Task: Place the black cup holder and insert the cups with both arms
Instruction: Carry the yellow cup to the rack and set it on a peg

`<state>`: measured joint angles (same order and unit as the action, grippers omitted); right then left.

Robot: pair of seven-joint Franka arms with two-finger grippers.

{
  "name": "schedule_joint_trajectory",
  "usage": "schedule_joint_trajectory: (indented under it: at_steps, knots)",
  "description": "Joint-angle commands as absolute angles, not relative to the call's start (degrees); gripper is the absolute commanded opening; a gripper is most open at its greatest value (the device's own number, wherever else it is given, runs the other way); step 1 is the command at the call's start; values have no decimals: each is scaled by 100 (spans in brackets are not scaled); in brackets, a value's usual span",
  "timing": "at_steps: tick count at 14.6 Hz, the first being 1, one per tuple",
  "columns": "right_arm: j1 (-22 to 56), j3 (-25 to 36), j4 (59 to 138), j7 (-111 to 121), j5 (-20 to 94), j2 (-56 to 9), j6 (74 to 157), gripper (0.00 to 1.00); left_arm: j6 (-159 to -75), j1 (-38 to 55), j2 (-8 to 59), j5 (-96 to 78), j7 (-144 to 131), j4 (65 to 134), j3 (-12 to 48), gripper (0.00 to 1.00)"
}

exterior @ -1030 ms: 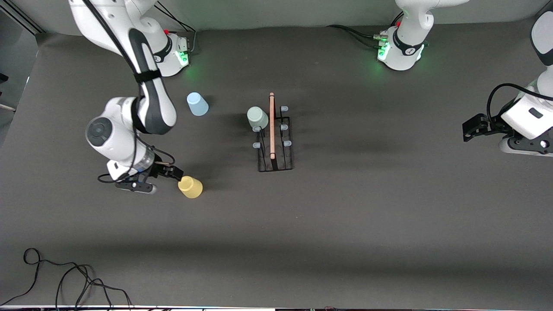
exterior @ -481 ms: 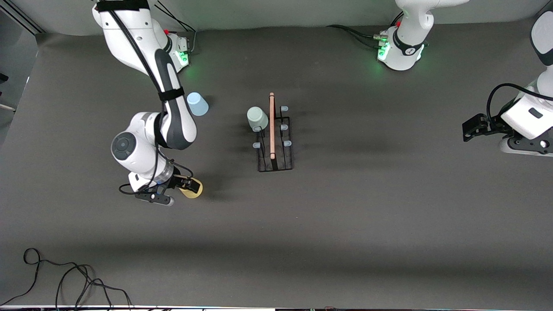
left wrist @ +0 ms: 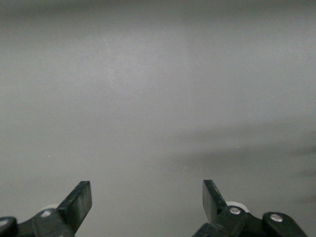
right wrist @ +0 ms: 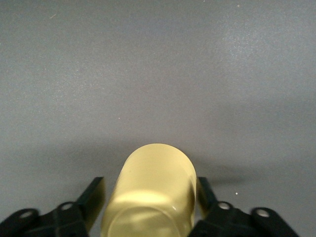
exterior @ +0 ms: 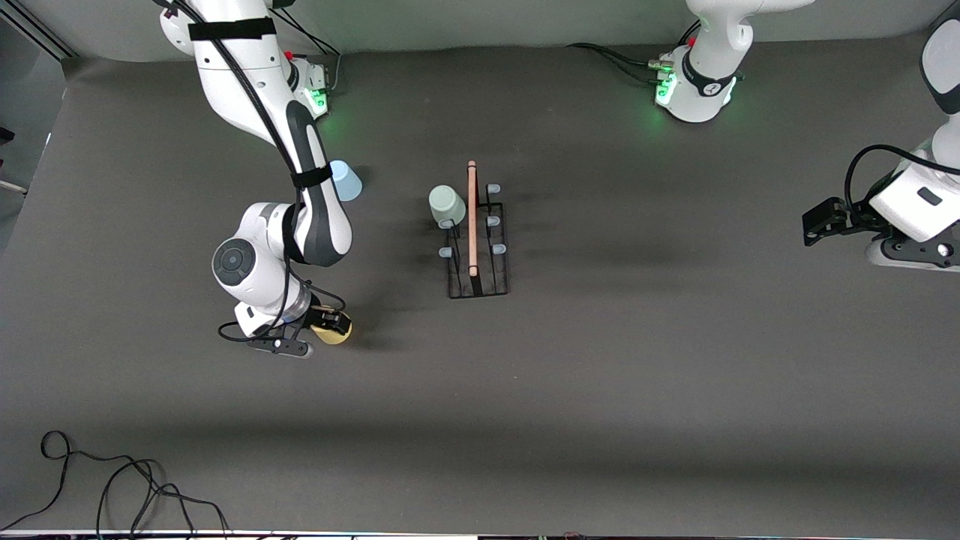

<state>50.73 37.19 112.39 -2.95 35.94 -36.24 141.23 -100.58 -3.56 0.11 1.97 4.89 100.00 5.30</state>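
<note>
Seemingly the risk lay with the right gripper (exterior: 328, 325): its fingers (right wrist: 94, 197) stood apart, one each side of the yellow cup (exterior: 333, 331), and closing off-centre could tip the smooth tapered tumbler. The pale blue cup (exterior: 344, 180) stood farther from the camera, the green cup (exterior: 446, 205) sat on the black cup holder (exterior: 477, 247) mid-table, and the left gripper (exterior: 819, 223) waited, fingers (left wrist: 79, 202) apart.

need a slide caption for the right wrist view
Right gripper straddles the yellow cup, fingers either side of it.
</note>
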Motion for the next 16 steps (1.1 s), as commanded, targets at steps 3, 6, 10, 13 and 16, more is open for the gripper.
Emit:
schedule_joint_trajectory:
  at_steps: [3, 6, 10, 13, 16]
  knots:
    - [5308, 3823, 11320, -298, 3762, -2929, 13644, 0, -9932, -299, 18, 211, 387, 9932, 519, 100]
    - [5562, 3902, 11312, -955, 3499, -2392, 13369, 0, -9923, -299, 18, 211, 396, 9932, 519, 100]
    - [6098, 3911, 11162, -2475, 2744, -1820, 13061, 0, -9914, -299, 9, 211, 387, 9932, 519, 100]
    - [6740, 3903, 10935, -3897, 2234, -1784, 13008, 0, -9905, -299, 9, 211, 387, 9932, 519, 100]
    - [7101, 3894, 10819, -4613, 2092, -1863, 13017, 0, -9905, -299, 0, 211, 387, 9932, 519, 100]
